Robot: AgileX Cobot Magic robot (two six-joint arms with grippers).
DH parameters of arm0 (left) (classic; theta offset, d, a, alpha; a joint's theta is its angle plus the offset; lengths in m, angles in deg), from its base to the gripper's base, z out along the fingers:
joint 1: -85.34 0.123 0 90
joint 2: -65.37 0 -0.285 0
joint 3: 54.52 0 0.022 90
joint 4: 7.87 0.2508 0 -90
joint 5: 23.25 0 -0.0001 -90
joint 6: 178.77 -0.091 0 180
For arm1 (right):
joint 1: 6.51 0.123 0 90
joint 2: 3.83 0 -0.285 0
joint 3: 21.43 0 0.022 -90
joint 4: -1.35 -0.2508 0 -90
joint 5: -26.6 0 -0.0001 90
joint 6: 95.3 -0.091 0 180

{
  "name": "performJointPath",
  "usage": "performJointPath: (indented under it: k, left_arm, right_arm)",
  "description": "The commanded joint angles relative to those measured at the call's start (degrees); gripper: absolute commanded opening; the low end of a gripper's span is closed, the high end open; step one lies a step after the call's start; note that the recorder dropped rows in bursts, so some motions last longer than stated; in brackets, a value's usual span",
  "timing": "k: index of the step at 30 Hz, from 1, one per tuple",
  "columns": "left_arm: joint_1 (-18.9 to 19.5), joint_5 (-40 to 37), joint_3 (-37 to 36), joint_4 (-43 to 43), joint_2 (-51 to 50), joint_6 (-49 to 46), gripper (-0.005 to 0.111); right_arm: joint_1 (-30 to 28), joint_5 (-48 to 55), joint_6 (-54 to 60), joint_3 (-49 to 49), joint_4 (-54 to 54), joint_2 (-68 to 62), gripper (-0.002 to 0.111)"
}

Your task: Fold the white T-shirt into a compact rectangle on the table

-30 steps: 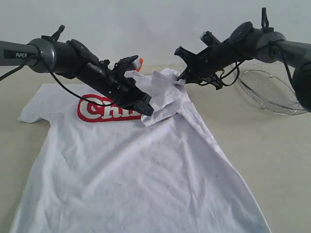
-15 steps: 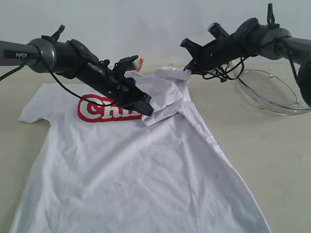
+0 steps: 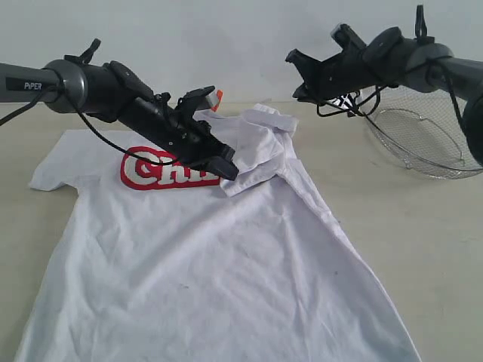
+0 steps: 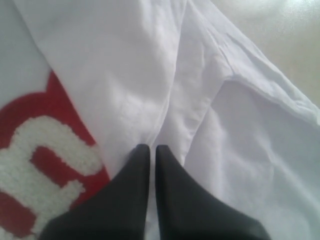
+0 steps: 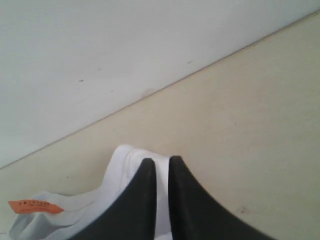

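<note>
Nearest me, at 6 o'clock, the hem of the shirt (image 3: 211,279) runs off the bottom edge of the exterior view, and the body lies flat on the table (image 3: 423,249), lightly creased, chest side up, collar toward 12 o'clock. Further in, at about 10 o'clock, I see the red lettering (image 3: 151,172), its right end covered by the sleeve (image 3: 256,147), which is folded inward over the chest. My left gripper (image 3: 226,170) comes in from 9 o'clock and slants down onto that fold; its fingers are pressed together, tips resting on the cloth just beside the lettering, and I cannot tell whether any fabric is nipped between them. Behind that arm, the orange tag (image 3: 219,96) shows at the collar. Beyond the collar, toward 1 o'clock, my right gripper (image 3: 298,92) hangs above the table, apart from the shirt, fingers drawn in with only a sliver between them and nothing in their hold. At 2 o'clock, the wire basket (image 3: 423,143) sits on the table, well apart from the shirt. The pale wall (image 3: 226,38) closes the scene at 12 o'clock.
</note>
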Motion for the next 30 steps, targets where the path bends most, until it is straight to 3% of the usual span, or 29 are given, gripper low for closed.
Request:
performJointPath:
  k: [1,3,7,8,14,30]
  left_arm:
    - [-0.2,-0.8,0.4,0.0,0.0,0.6,0.005]
    - [-0.2,-0.8,0.4,0.0,0.0,0.6,0.005]
    - [-0.2,-0.8,0.4,0.0,0.0,0.6,0.005]
    - [-0.2,-0.8,0.4,0.0,0.0,0.6,0.005]
    - [-0.2,-0.7,0.4,-0.4,0.0,0.5,0.005]
    - [-0.2,-0.7,0.4,-0.4,0.0,0.5,0.005]
  right_arm:
    - [-0.9,8.0,5.4,0.5,0.6,2.0,0.007]
    - [-1.5,13.1,5.9,1.2,1.9,2.5,0.017]
    - [-2.5,16.8,5.4,1.4,3.3,4.0,0.058]
    - [-2.9,17.9,4.7,1.4,3.6,4.6,0.063]
    - [-2.3,21.8,1.5,1.4,3.7,3.7,0.045]
    - [-1.3,18.6,-5.2,1.4,4.7,0.0,0.045]
